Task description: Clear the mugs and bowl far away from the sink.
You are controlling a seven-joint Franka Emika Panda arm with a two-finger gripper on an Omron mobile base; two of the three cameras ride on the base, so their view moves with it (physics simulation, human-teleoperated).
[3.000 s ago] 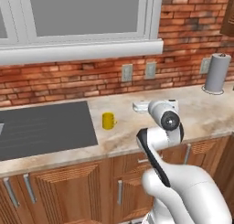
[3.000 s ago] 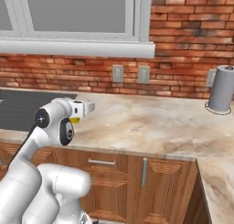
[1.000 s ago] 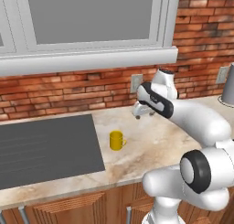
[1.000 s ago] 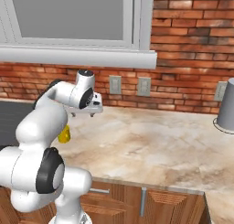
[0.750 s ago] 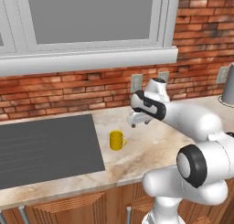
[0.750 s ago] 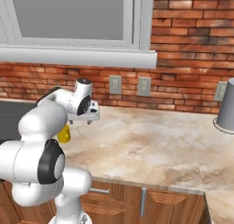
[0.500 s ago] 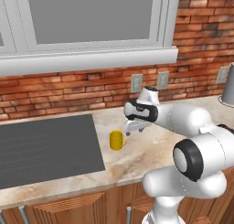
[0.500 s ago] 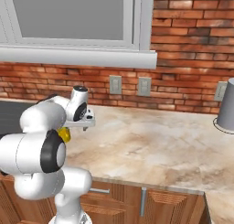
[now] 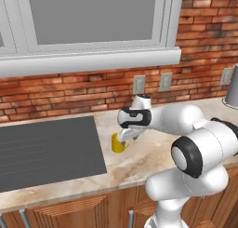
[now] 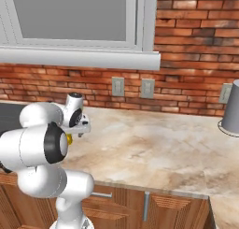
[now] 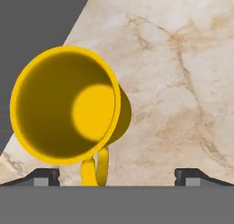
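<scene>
reaching down over the yellow mug [image 9: 119, 143] on the counter [image 9: 153, 152], pincer [image 11: 116, 175] spread wide, gripping nothing, mug handle between its tips

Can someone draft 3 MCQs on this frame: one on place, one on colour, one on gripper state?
1. Where does the mug stand?
A. on the marble counter, beside the dark ribbed surround
B. on the window sill
C. by the grey canister

2. What colour is the mug?
A. white
B. yellow
C. dark brown

3. How is the gripper?
A. shut on the mug
B. open, fingertips wide apart above the mug
C. shut on nothing

Key: 1 A, the left base view shows it on marble just right of the surround's edge. 2 B, bright yellow inside and out in the hand view. 3 B, the hand view shows both fingertips far apart, nothing between the pads but the handle.
</scene>
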